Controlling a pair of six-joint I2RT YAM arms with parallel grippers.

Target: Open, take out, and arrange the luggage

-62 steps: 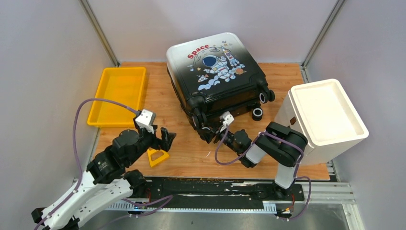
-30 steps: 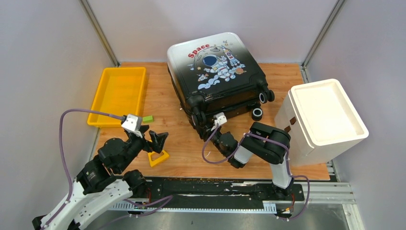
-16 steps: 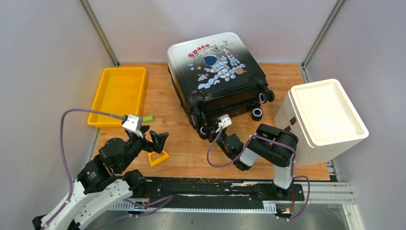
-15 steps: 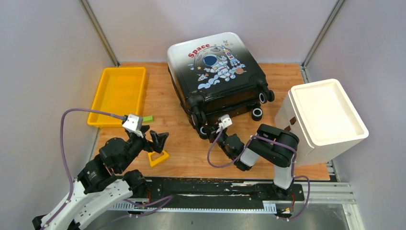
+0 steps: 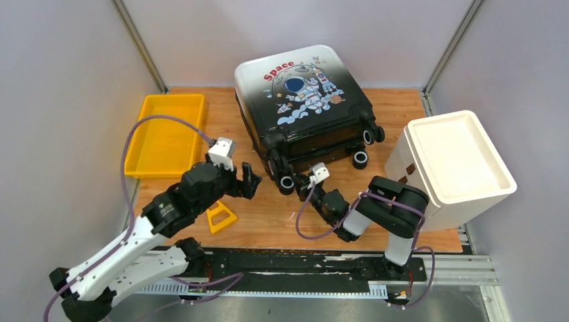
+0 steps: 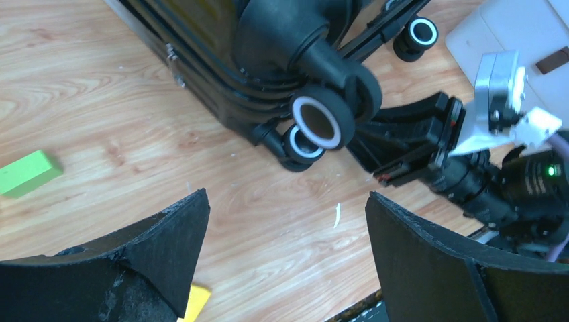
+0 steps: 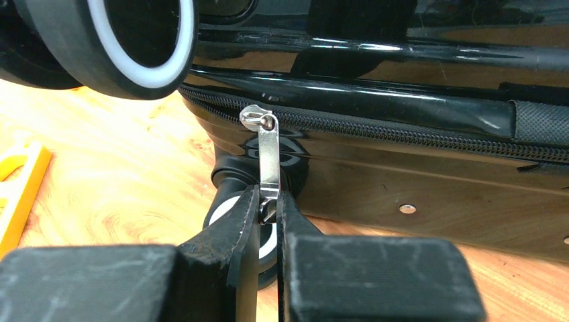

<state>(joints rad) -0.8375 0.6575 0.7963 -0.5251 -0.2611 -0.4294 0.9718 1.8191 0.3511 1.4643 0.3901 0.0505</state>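
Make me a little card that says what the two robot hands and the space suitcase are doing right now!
luggage: lying on the wooden table, astronaut side up, zipper closed where the right wrist view shows it
right gripper: shut on the zipper pull
left gripper: open, holding nothing, facing the wheels
yellow tray: left of the luggage
white bin: right of the luggage
green block: on the table, near the left gripper

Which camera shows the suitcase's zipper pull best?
The right wrist view: the silver zipper pull shows close up, pinched in the right claw. The top and left wrist views show only the claw at the suitcase; the pull is too small to see.
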